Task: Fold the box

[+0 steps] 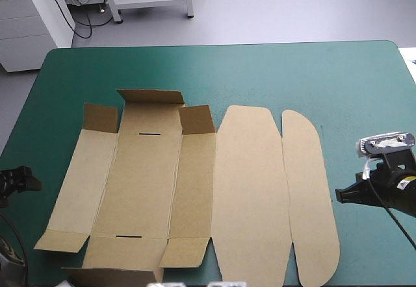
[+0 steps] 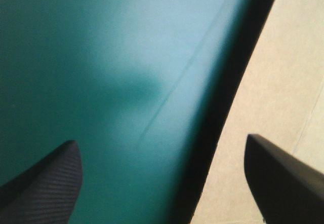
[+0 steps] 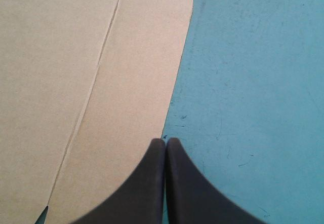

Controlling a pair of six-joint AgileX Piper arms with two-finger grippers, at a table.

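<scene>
1. Left gripper [image 2: 161, 139]: black fingers stand wide apart with nothing between them. One finger is over the bare teal-green cover [image 1: 312, 73], the other over brown board.
2. In the high view the left gripper sits at the far left of the frame, lower half, near the box [image 1: 149, 183] but apart from its left side.
3. Right gripper [image 3: 165, 142]: fingers are pressed together into one point and hold nothing.
4. The right gripper's tip is at the outer edge of the rounded tuck flap [image 1: 311, 202], where the board meets the cover. In the high view it is at the right of the frame, lower half.
5. The box lies opened out as a flat sheet across the centre and lower half of the frame, with the lid panel [image 1: 250, 189] right of centre and the tuck flap beside it.
6. The three far end flaps [image 1: 151, 97] are tilted up. The near corner flaps [image 1: 185, 251] look slightly raised.
7. There are two dark slots [image 1: 149, 133] in the middle panel, one at the far end and one at the near end.
8. In the left wrist view a dark band runs along the board's edge. It is probably shadow, but the view is too blurred to be sure.
</scene>
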